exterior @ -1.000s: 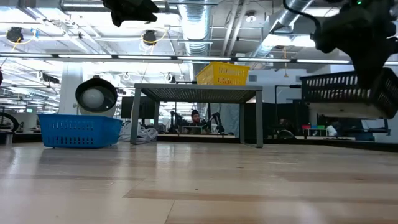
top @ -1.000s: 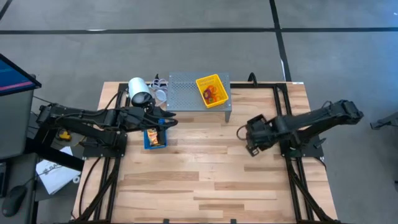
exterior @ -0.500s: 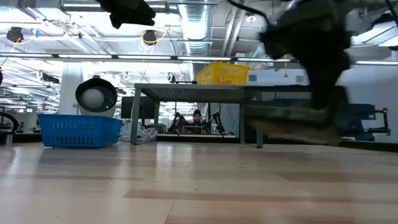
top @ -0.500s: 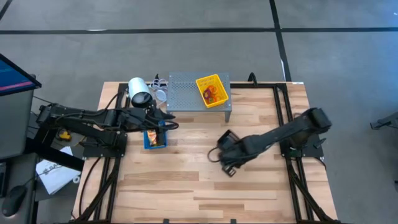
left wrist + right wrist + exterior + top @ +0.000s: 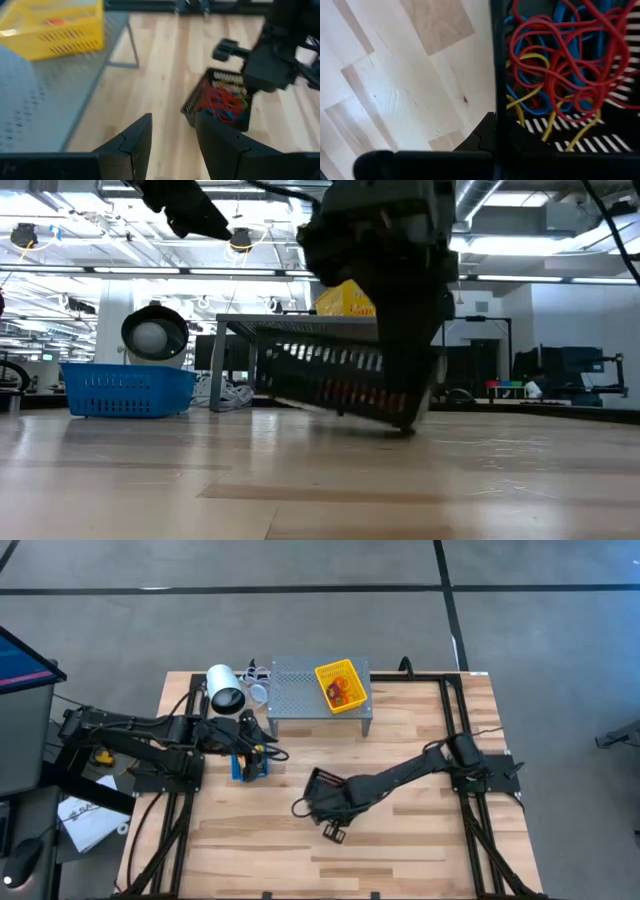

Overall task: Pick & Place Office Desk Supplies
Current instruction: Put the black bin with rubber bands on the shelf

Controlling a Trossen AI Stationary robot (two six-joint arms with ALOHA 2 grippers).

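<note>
My right gripper (image 5: pixel 331 810) is shut on a black slotted bin (image 5: pixel 322 788) over the middle of the table. The bin holds a tangle of red, blue and yellow rubber bands (image 5: pixel 560 75), which also show in the left wrist view (image 5: pixel 222 102). In the low view the bin (image 5: pixel 330 380) is tilted. My left gripper (image 5: pixel 172 145) is open and empty, hovering over the blue bin (image 5: pixel 240 766) at the table's left. A yellow bin (image 5: pixel 340 683) with red and orange bands stands on the grey perforated shelf (image 5: pixel 300 690). No crayon box shows. My right gripper holds the black bin by one side wall (image 5: pixel 498 100) at its rim, with one finger (image 5: pixel 479 135) outside the wall and the other inside. The bin hangs tilted in the hold; whether its low corner (image 5: pixel 405 426) touches the table, I cannot tell.
A white-and-black cylinder (image 5: pixel 225 690) and cables lie left of the shelf at the far edge. The shelf legs (image 5: pixel 218 370) stand on the table. Bare wood (image 5: pixel 400 840) stretches along the near half of the table.
My right arm has swung the black bin from the table's right side across toward the left and near edge, reaching the middle, and the bin has tipped. My left gripper has eased slightly toward the near edge over the blue bin.
</note>
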